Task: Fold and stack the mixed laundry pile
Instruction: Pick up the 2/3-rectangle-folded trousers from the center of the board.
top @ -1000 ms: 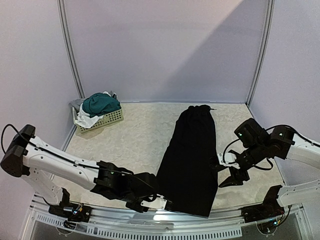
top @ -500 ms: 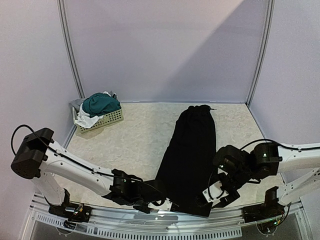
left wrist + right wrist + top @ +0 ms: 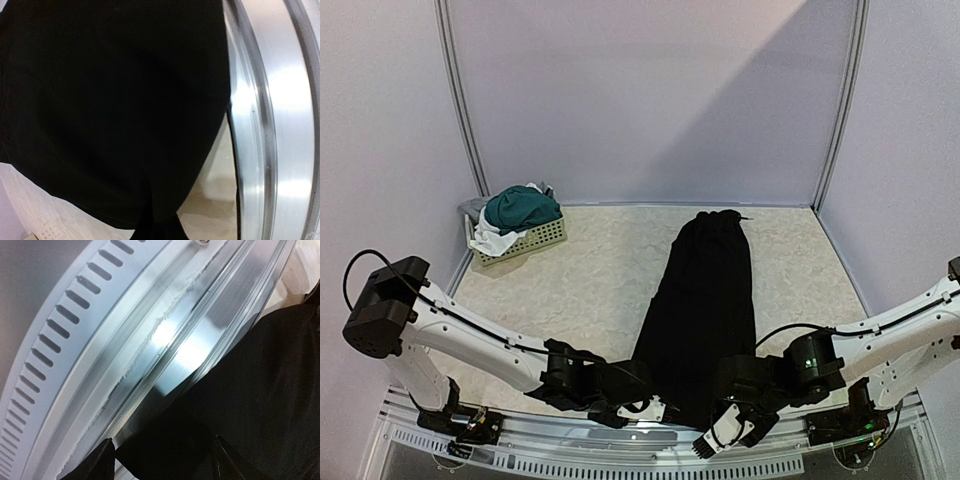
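Note:
The long black trousers [image 3: 705, 300] lie flat down the table, waistband far, hems at the near edge. My left gripper [image 3: 648, 408] is at the near left hem, shut on the black trousers [image 3: 110, 100], which fill the left wrist view; the left gripper [image 3: 160, 231] shows only as a dark tip at the bottom. My right gripper [image 3: 725, 437] is at the near right hem, open. In the right wrist view the trousers [image 3: 260, 390] lie between the spread fingers [image 3: 102, 460] of the right gripper [image 3: 162, 460]. Teal-green shorts [image 3: 523, 207] and a white cloth [image 3: 492, 240] sit heaped in the basket.
The pale perforated basket [image 3: 535, 240] stands at the far left by the wall. A metal rail [image 3: 570, 450] runs along the table's near edge, right beside both grippers; the same rail [image 3: 150, 340] fills much of the right wrist view. Walls enclose three sides.
My right arm has swung from beside the trousers' right side down to the near right hem. My left gripper has edged right and shut on the near left hem.

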Available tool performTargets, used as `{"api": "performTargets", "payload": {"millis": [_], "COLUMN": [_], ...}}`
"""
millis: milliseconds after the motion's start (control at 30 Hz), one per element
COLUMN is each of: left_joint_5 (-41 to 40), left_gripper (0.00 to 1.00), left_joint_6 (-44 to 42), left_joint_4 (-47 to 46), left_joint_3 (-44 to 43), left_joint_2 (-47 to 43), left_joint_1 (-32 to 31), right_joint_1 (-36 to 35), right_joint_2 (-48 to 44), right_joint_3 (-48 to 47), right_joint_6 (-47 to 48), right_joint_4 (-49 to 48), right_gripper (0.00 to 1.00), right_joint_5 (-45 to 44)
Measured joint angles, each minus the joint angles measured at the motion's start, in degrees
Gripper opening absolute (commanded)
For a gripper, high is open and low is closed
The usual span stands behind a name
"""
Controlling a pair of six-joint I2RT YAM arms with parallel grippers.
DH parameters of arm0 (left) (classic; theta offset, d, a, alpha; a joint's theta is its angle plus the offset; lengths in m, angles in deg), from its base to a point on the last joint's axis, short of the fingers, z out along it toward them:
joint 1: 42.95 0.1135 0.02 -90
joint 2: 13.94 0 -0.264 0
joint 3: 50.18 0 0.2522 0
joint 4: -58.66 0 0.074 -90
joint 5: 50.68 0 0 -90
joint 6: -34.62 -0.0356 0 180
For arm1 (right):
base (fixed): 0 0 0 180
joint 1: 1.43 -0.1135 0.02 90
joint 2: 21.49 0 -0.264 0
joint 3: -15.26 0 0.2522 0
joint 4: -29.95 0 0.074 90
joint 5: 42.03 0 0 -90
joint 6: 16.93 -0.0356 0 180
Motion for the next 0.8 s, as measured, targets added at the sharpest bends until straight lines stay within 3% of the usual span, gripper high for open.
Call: {"api": "performTargets", "payload": {"millis": [433, 667, 800], "left_joint_5": [0.59, 1.03, 1.07], "left_gripper": [0.00, 0.00, 0.00], "left_joint_6": [0.79, 0.83, 0.87], "left_joint_4": [-0.31, -0.31, -0.22], "left_joint_3": [0.00, -0.07, -0.11], "left_joint_2": [0.00, 0.00, 0.00], "left_joint_1": [0.59, 0.90, 0.94], "right_joint_1": [-2.54, -3.28, -3.54], "right_joint_2": [2.36, 4.87, 5.35], "right_joint_3": [0.11, 0.11, 0.17], "right_joint_6": [-1.22, -2.21, -3.08], "right_joint_4": [0.96, 0.83, 0.20], "right_gripper": [0.60, 0.38, 0.16], "right_joint_5": [-3.63, -6.91, -10.25]}}
